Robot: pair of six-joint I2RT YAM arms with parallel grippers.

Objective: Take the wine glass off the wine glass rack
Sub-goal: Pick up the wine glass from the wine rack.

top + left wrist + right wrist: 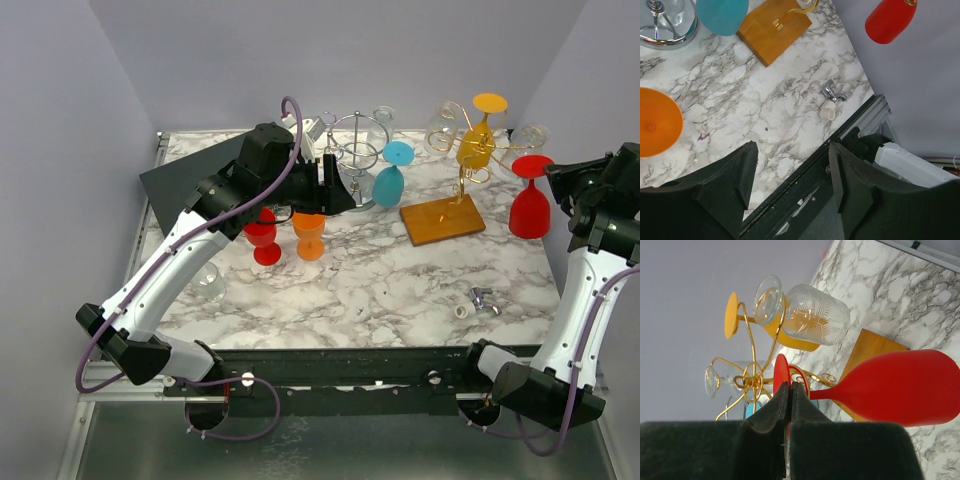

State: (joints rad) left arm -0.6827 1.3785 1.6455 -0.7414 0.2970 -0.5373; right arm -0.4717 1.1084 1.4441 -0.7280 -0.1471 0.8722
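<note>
Where the right gripper [790, 385] clenches tight, its fingers meet at the foot rim of the red wine glass [900, 387]; whether they pinch it is unclear. The glass hangs bowl-down from the gold wine glass rack [749, 381], out to the side of its wooden base [872, 347]. The left gripper [792, 150] hovers with jaws apart, empty.

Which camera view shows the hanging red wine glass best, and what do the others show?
The right wrist view: the red wine glass is large and close, with foot, stem and bowl all clear. The top external view shows the glass whole but small; the left wrist view catches only part of its bowl.
</note>
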